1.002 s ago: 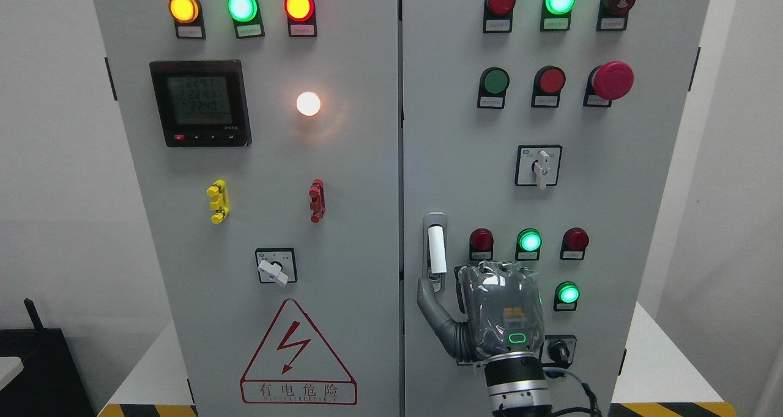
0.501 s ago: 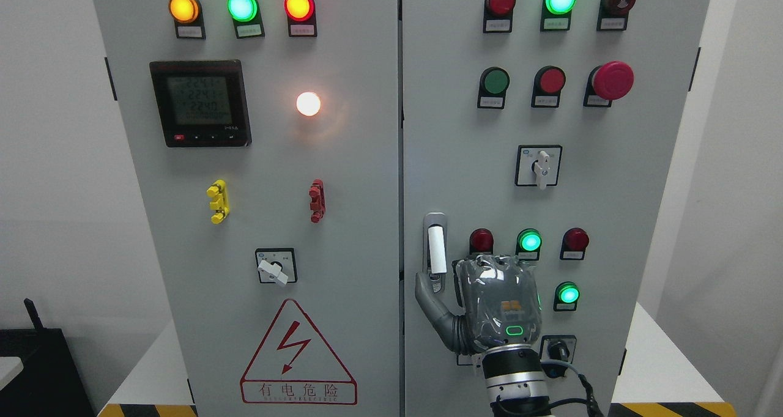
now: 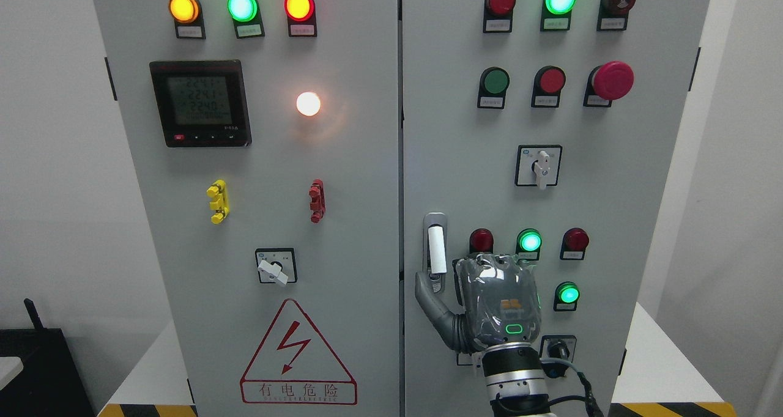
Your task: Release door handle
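Note:
The door handle (image 3: 436, 250) is a white upright lever in a silver housing, at the left edge of the right cabinet door (image 3: 465, 160). My right hand (image 3: 495, 301) comes up from the bottom edge and sits just right of and below the handle, its back toward the camera. Its grey thumb (image 3: 428, 295) is spread out to the left, with the tip at the foot of the handle housing. The lever shows whole, with nothing wrapped around it. The other fingers point at the door and hold nothing. The left arm is out of view.
Around the hand sit small indicator lamps: red (image 3: 481, 240), green (image 3: 529, 241), red (image 3: 575, 239), green (image 3: 568, 294). A rotary switch (image 3: 539, 166) is above and a key switch (image 3: 558, 348) is beside the wrist. The left door (image 3: 269, 356) carries a meter, lamps and a warning triangle.
The right hand moved only very slightly one second ago. Over the last half second it has stayed almost still.

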